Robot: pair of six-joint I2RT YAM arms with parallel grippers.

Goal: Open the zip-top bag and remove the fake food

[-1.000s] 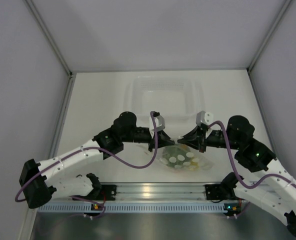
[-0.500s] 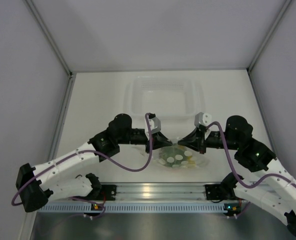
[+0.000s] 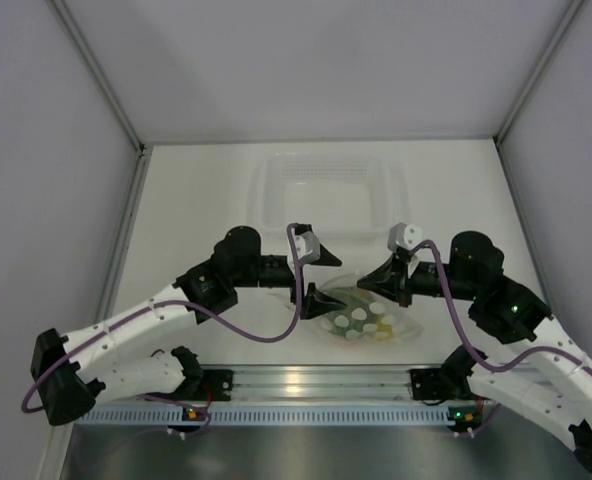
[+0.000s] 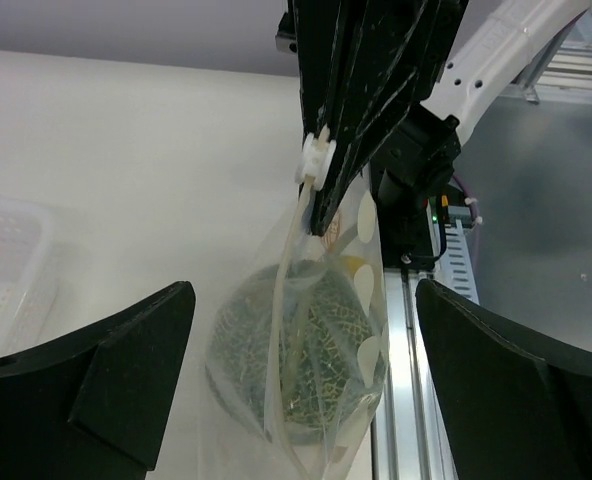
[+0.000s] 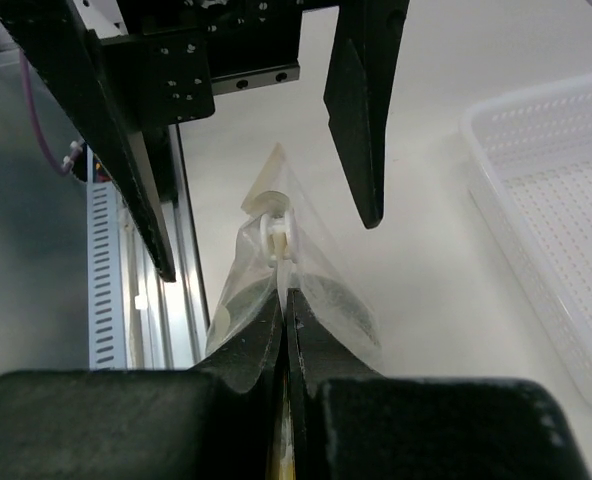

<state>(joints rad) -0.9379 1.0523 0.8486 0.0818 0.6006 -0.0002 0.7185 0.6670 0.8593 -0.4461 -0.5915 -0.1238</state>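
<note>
A: Okay, counts?
B: One zip-top bag (image 5: 316, 270) is sitting between two grippers, near one tub (image 3: 326, 190); right gripper (image 5: 284, 300) is pinching its top edge, fully closed; left gripper (image 4: 303, 300) is gaping wide, gripping nothing. One green melon (image 4: 246, 350) is showing inside.

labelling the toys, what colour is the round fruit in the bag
The melon is mottled green; left wrist view.

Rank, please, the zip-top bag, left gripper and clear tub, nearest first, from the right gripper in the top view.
1. zip-top bag: pinched by the right gripper.
2. left gripper: just to its left, open.
3. clear tub: behind, farther back.
</note>
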